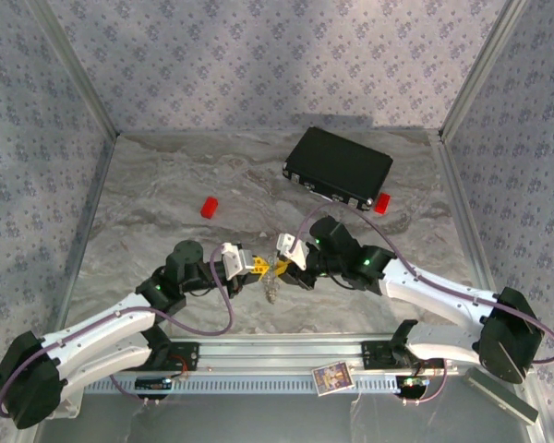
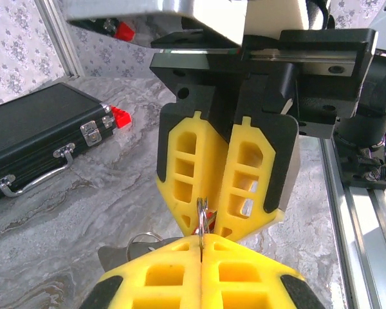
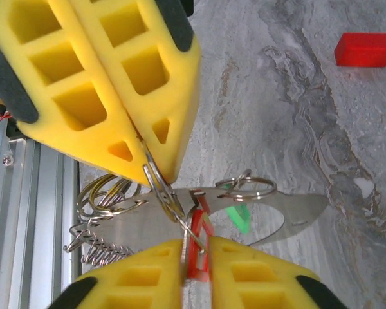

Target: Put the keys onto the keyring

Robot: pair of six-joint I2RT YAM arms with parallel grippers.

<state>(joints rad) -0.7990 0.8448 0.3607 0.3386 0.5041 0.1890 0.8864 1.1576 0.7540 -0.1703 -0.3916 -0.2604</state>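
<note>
**Step in hand:** threading. The left jaws are closed on the keyring (image 3: 156, 187), a thin wire loop that projects from their tips toward the right jaws. The right jaws meet the left tip to tip and are closing on the red-and-white key (image 3: 197, 248), which touches the loop. The green key (image 3: 238, 215) hangs just beside the right jaws. Whether it is already on the loop cannot be told.

**Next move, as judged:** hold the left jaws firm, steer the key's eye onto the free end of the wire, then slide it round. A slip would likely drop the key to the desk (image 3: 296, 116).

**Surroundings:**
- A cluster of spare rings (image 3: 106, 193) and a flat silver plate (image 3: 289, 215) hang under the joined jaws. They crowd the loop and may snag.
- The black case (image 1: 337, 166) and a red block (image 1: 209, 206) lie well beyond the jaws and do not obstruct
</note>
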